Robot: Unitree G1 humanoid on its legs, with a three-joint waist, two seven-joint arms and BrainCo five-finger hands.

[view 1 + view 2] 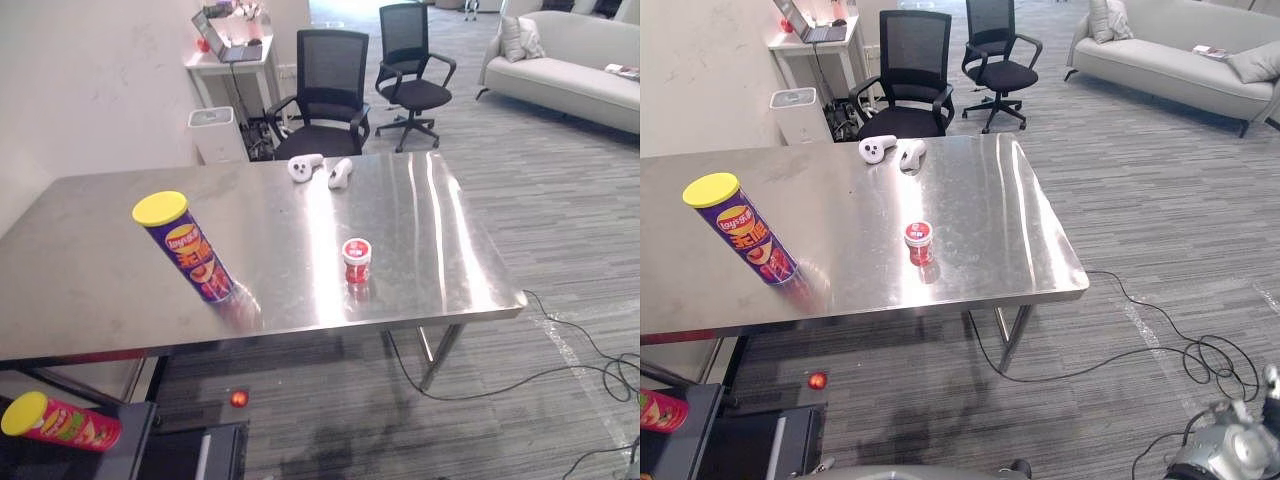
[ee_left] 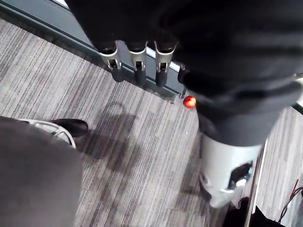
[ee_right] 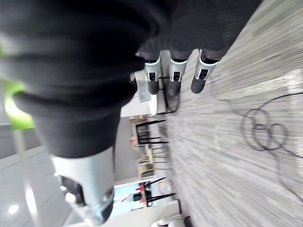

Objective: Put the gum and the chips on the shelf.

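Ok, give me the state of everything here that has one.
Purple chips can: standing on the table, lid on.
Gum tub: upright, lid on.
Red can: upright, lid on.
Controllers: lying on the table.
Laptop: open.
Left hand: open, empty.
Right hand: open, empty.

Label of the chips can [image 1: 193,256], on the table [image 1: 450,250] well ahead and left of the right hand [image 3: 174,85]: purple, with a red-and-white logo, lettering too small to read. Label of the gum tub [image 1: 357,258], nearer that hand: red, probably with white print, illegible. Label of the red can [image 1: 70,424], low and far left: unreadable.
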